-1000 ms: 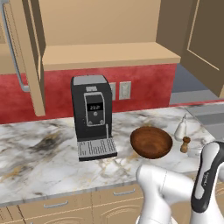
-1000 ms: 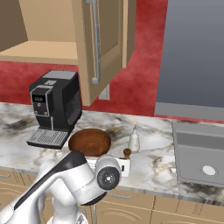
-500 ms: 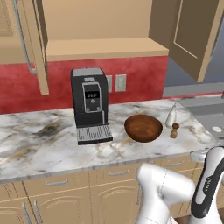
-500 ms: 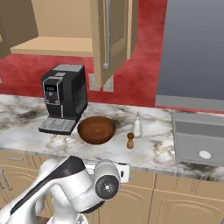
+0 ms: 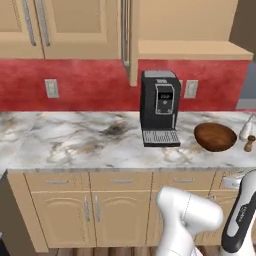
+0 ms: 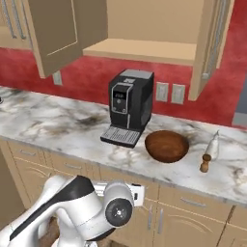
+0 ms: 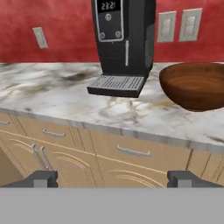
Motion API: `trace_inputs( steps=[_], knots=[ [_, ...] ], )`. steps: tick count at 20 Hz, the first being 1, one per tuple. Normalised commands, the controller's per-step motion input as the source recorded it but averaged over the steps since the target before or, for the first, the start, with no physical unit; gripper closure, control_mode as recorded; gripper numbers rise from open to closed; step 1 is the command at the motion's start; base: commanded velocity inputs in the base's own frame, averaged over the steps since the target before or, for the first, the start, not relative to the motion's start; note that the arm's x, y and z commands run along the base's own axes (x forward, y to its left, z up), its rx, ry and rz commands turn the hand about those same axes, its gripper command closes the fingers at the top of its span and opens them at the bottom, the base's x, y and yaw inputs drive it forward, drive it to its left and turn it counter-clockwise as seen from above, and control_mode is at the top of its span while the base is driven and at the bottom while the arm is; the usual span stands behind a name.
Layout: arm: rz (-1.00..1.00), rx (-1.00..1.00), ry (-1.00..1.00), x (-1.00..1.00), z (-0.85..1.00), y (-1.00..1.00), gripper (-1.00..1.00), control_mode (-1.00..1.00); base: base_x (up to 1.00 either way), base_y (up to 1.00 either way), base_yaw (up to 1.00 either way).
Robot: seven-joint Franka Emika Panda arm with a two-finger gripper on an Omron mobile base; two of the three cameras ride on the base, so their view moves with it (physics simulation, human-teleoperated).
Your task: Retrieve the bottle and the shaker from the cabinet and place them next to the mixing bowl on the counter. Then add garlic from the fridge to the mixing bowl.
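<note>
Claw (image 7: 112,178) is standing with its two dark fingertips (image 7: 43,178) wide apart, gripping nothing, hanging below the counter's front edge and facing the tan drawer fronts.

White-grey marble counter (image 5: 75,142) with dark and golden veins is carrying everything. Round dark reddish-brown wooden mixing bowl (image 6: 167,145) is sitting toward the right end, about midway between front edge and back wall, just beside the black coffee machine (image 6: 129,106) with its grey drip tray.

Small white-grey bottle (image 6: 212,145) with a thin pointed neck is standing near the bowl, on the side away from the coffee machine. Small brown wooden shaker (image 6: 206,163) with a round knob top is standing just in front of the bottle, toward the front edge; touching or not, cannot tell. Both are apart from the bowl.

Tan wooden wall cabinet (image 6: 144,50) is hanging over the counter with doors open, shelf bare. White wall outlets (image 6: 170,92) are sitting on the red backsplash (image 5: 85,82) behind the coffee machine.
</note>
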Motion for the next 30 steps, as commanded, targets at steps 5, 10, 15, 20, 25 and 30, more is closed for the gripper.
trace_inputs(
  steps=[5,10,15,20,25,30],
  knots=[
    [0.00,0.00,0.00,0.00,0.00,0.00,-1.00,1.00,-0.20,0.50,0.51],
    [0.00,0.00,0.00,0.00,0.00,0.00,-1.00,1.00,-0.47,0.19,0.43],
    [0.00,0.00,0.00,0.00,0.00,0.00,-1.00,1.00,-0.66,0.00,0.43],
    [0.00,0.00,0.00,0.00,0.00,0.00,-1.00,1.00,-0.66,0.07,0.42],
    [0.00,0.00,0.00,0.00,0.00,0.00,-1.00,1.00,-0.59,0.25,0.42],
    [0.00,0.00,0.00,0.00,0.00,0.00,-1.00,1.00,-0.39,0.50,0.40]
  ],
)
